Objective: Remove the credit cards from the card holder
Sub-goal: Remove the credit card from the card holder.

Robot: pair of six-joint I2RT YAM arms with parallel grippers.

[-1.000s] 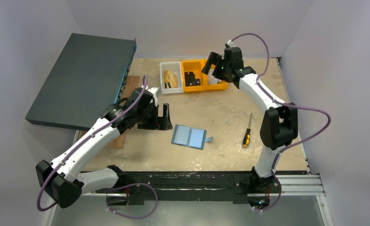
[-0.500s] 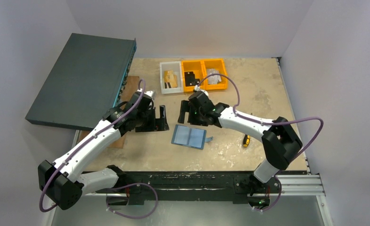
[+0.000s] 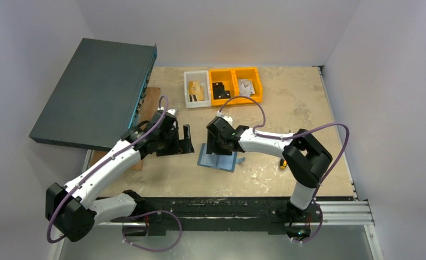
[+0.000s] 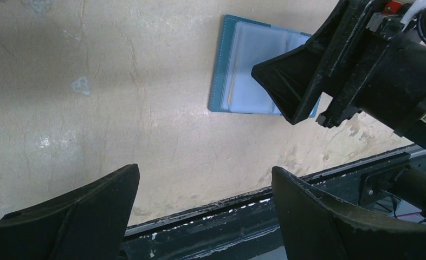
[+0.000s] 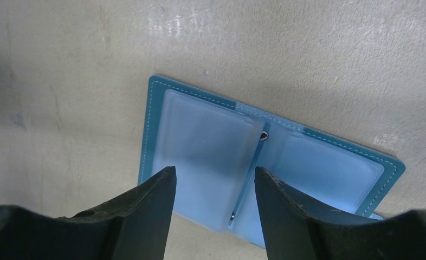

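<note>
The teal-blue card holder (image 3: 221, 161) lies open and flat on the table, its pale blue pockets facing up. It also shows in the left wrist view (image 4: 243, 70) and the right wrist view (image 5: 200, 135). I see no card in its pockets. My right gripper (image 3: 218, 148) is half open and closing, and hovers just above the holder's left half (image 5: 215, 172), touching nothing. My left gripper (image 3: 187, 138) is open and empty to the left of the holder (image 4: 204, 170). A gold-tan card (image 3: 197, 90) lies in the white bin. A silvery-grey card (image 3: 246, 86) lies in the orange bin.
The white bin (image 3: 188, 86) and orange bin (image 3: 233, 73) stand at the back. A large dark teal flat box (image 3: 91, 92) lies at the back left over a wooden board (image 3: 152, 100). A screwdriver (image 3: 281, 160) lies to the right of the holder, partly hidden by my right arm.
My right arm swung from the orange bin at the back down to the open card holder. My left gripper shifted slightly and stayed open.
</note>
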